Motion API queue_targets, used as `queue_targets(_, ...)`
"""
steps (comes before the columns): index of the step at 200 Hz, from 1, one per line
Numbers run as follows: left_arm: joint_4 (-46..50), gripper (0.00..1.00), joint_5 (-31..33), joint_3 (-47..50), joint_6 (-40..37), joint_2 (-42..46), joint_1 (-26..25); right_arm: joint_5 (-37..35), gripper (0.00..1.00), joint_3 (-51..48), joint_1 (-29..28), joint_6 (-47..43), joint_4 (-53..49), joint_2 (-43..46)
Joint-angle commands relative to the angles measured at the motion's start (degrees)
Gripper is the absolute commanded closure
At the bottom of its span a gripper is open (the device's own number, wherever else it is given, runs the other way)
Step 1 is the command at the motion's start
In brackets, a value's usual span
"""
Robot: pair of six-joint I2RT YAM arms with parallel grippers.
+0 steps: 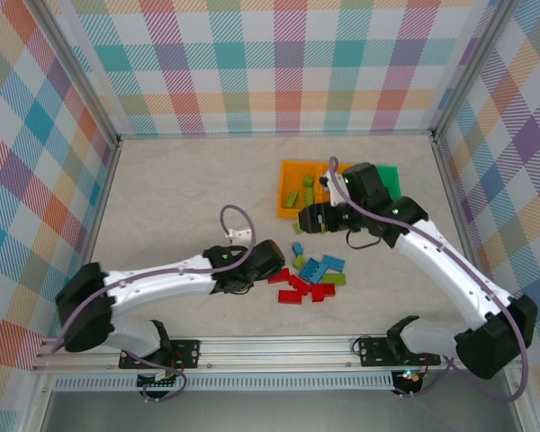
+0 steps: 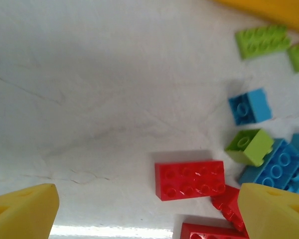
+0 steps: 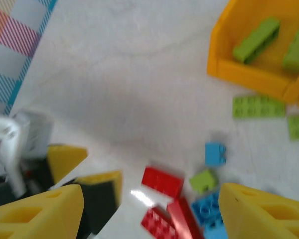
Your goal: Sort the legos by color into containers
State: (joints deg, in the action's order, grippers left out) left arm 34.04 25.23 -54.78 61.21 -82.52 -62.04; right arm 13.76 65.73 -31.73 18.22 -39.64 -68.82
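left gripper (image 2: pixel 147 194) hangs spread wide and empty, just left of the red legos (image 2: pixel 189 179) on the table. right gripper (image 3: pixel 150 190) is released too, empty, near the orange bin (image 3: pixel 249 79) holding lime legos (image 3: pixel 256 40).

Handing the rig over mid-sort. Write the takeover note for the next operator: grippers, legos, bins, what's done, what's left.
Left gripper: open, empty, low over the red bricks.
Right gripper: open, empty, near the left orange bin.
Done: lime green bricks lie in that bin.
Second orange bin and green bin: partly hidden by the right arm, contents unclear.
Left: the red bricks, light blue bricks and loose lime green bricks on the table, unsorted.
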Motion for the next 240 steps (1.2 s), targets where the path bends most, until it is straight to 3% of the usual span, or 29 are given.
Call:
queue_targets(1, -1.5, 0.0, -4.7, -2.7, 2.6, -4.9, 0.9, 0.6, 0.27, -2.9, 0.3, 1.9, -7.6, 2.1)
queue_targets(51, -9.8, 0.0, -13.7, -4.9, -1.3, -14.8, 3.6, -3.0, 0.26, 0.7, 0.3, -0.5, -11.6, 0.8)
queue_targets(102, -10.3, 0.03, -13.9, -5.7, -3.1, -16.5, 4.6, -2.8, 0.25, 3.8, 0.3, -2.4, -11.7, -3.6)
queue_targets(175, -7.2, 0.11, -15.6, -4.8, -7.4, -19.3, 5.3, -2.6, 0.23, 1.3, 0.4, 0.1, -11.7, 0.9)
queue_targets(208, -7.2, 0.21, -15.2, -4.9, -8.5, -20.5, 5.9, -3.0, 0.22, 0.1, 0.3, 1.7, -13.7, 4.1)
queue_targets(240, -6.7, 0.41, -15.8, -5.0, -9.8, -22.1, 6.7, -3.5, 0.21, 0.3, 0.3, 2.2, -17.1, 6.6)
